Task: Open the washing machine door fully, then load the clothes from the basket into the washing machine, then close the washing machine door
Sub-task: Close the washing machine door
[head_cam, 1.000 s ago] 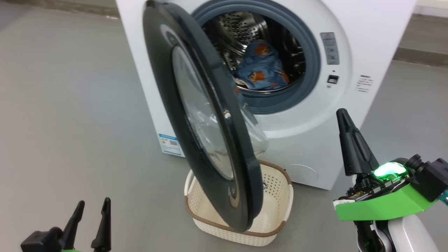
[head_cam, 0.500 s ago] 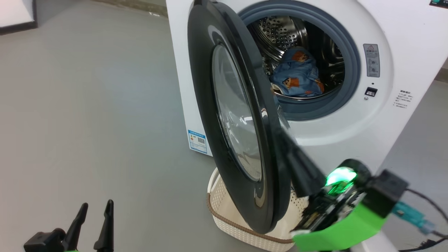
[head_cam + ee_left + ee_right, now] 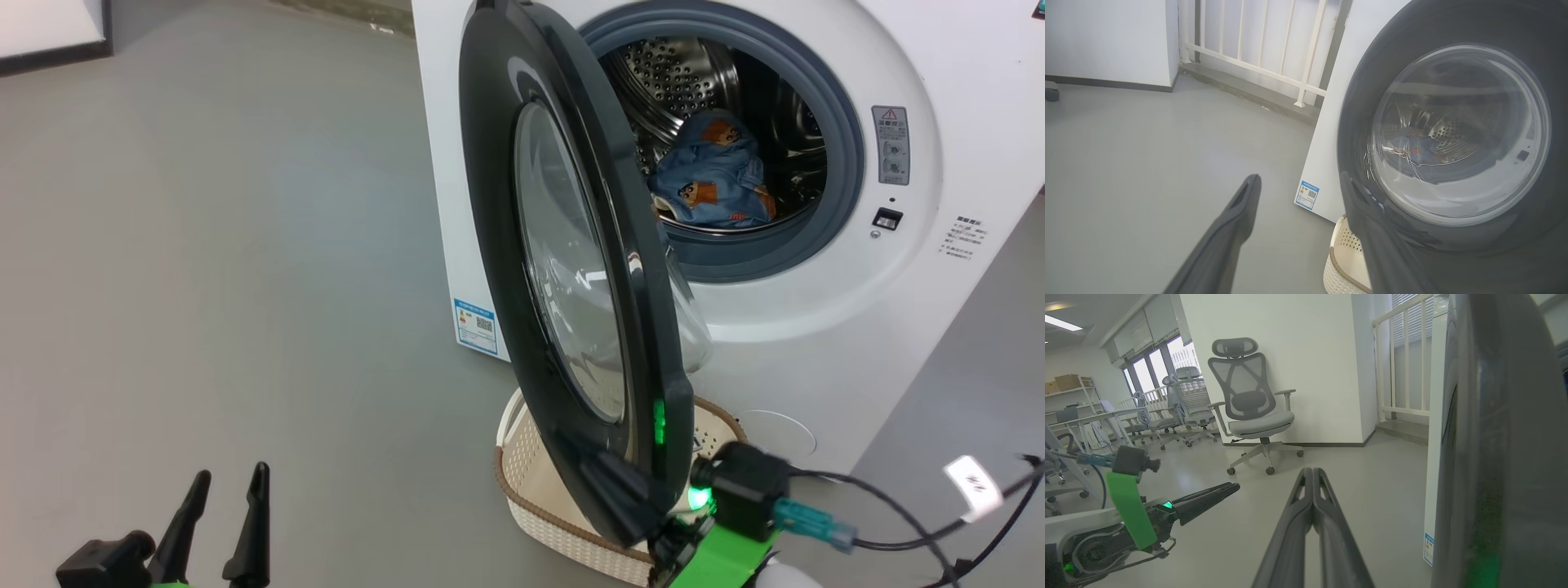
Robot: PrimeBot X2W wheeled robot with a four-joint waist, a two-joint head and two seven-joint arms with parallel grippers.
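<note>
Washing machine door [image 3: 571, 269], glossy black-rimmed

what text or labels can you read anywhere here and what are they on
No text reads clearly.
Blue label sticker on the washing machine, lower left: QR code, words too small.
Grey label on its front: red warning triangle, words too small.
Dark print on its front: too small.
White tag on a cable: blurred.

Left pincer [image 3: 231, 475]: two long, dark, tapered fingers on a black block. Right pincer [image 3: 1312, 471]: same dark fingers, slotted near the tips. Right wrist: bright green cover [image 3: 722, 555], lit green lamp [image 3: 696, 496], black camera [image 3: 739, 490], teal plug [image 3: 808, 524], black cables [image 3: 898, 516], white tag [image 3: 971, 488].
</note>
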